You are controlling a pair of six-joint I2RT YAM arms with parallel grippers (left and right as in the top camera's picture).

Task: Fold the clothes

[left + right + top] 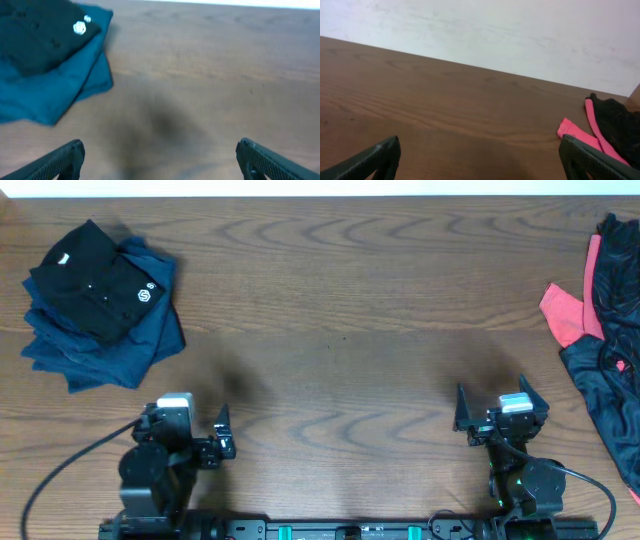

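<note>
- Grippers, two: the left gripper [160, 147] has its fingers spread wide with nothing between them; the right gripper [480, 144] is the same, wide and empty. Both sit at the near edge of the table [340, 300].
- Folded stack, one, at the far left corner: one folded black garment [95, 280] with one round white logo [144, 296] lies on top of the blue garments [110, 355]. The number of blue layers cannot be told.
- Unfolded heap, one, at the right edge: one loose black garment [615, 380], with one coral-red piece [565, 315] touching its left side.
- Both piles lie well apart from the grippers.
</note>
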